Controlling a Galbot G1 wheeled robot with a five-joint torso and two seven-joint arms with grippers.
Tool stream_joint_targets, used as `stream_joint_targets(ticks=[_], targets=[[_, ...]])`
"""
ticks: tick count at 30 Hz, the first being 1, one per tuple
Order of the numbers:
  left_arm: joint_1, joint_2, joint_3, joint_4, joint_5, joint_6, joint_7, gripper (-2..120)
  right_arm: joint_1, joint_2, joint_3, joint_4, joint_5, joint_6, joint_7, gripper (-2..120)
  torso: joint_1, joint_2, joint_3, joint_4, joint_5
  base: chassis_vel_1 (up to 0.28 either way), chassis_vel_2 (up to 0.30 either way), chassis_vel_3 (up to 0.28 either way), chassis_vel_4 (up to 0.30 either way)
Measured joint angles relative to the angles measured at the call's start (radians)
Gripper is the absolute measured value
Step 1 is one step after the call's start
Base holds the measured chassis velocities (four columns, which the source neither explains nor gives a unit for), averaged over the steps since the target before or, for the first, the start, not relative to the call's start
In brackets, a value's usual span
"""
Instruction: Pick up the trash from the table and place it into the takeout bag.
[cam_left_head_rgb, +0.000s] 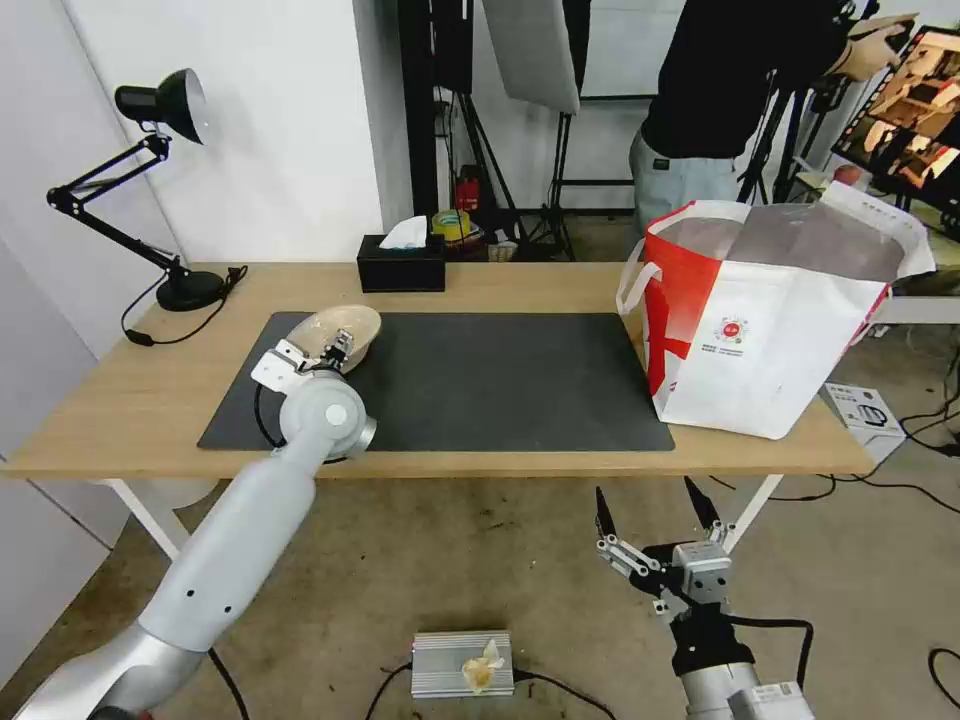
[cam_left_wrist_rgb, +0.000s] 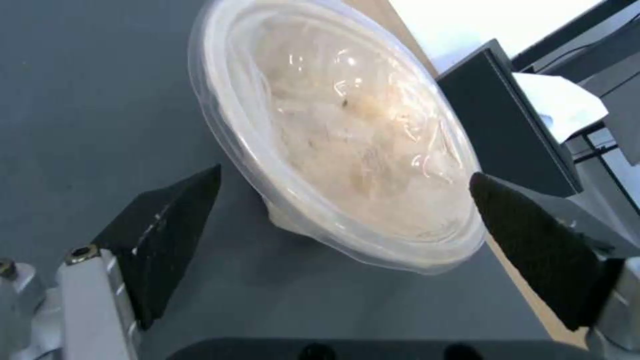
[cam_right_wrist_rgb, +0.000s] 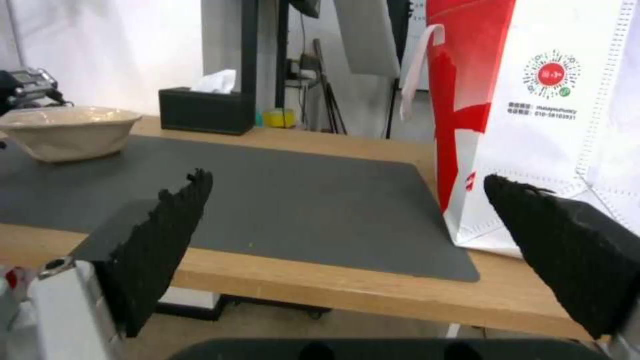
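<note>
The trash in view is a beige shallow bowl (cam_left_head_rgb: 347, 328) with pale scraps under a clear cover (cam_left_wrist_rgb: 347, 140), resting on the dark grey mat (cam_left_head_rgb: 500, 385) at the mat's far left corner. My left gripper (cam_left_head_rgb: 338, 352) is open just short of the bowl's near rim, one finger (cam_left_wrist_rgb: 167, 235) on each side and neither touching it. The red-and-white takeout bag (cam_left_head_rgb: 770, 330) stands open at the right end of the table (cam_left_head_rgb: 140, 410). My right gripper (cam_left_head_rgb: 650, 505) hangs open in front of the table's front edge, above the height of the table top, facing the mat and the bag (cam_right_wrist_rgb: 547, 125).
A black tissue box (cam_left_head_rgb: 401, 262) sits at the table's back edge, and a black desk lamp (cam_left_head_rgb: 165, 180) at the back left. A person stands behind the bag. On the floor lie a small metal box (cam_left_head_rgb: 462, 663) and a white box (cam_left_head_rgb: 865, 410).
</note>
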Motion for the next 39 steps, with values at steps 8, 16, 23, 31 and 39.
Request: stream_joint_targets(ticks=[8,16,23,31,39], targets=[[0.000,-0.014,0.003,0.051,0.024,-0.004,0.027,100,0.000,0.000,0.000,0.000,0.000,0.000,0.000,100,0.000,0.000,0.000,0.0001,-0.0001,0.000,0.000,0.000,0.000],[-0.006,-0.025,0.001,0.072,0.047,-0.030,0.072,100,0.000,0.000,0.000,0.000,0.000,0.000,0.000,100,0.000,0.000,0.000,0.0000,-0.0001,0.000,0.000,0.000,0.000],[-0.006,-0.032,-0.001,0.085,0.054,-0.051,0.106,100,0.000,0.000,0.000,0.000,0.000,0.000,0.000,100,0.000,0.000,0.000,0.0001,0.0000,0.000,0.000,0.000,0.000],[-0.013,-0.044,-0.001,0.098,0.064,-0.064,0.114,97,0.000,0.000,0.000,0.000,0.000,0.000,0.000,100,0.000,0.000,0.000,0.0001,0.0000,0.000,0.000,0.000,0.000],[-0.008,-0.043,-0.007,0.094,0.066,-0.085,0.127,69,0.000,0.000,0.000,0.000,0.000,0.000,0.000,100,0.000,0.000,0.000,0.0001,-0.0001,0.000,0.000,0.000,0.000]])
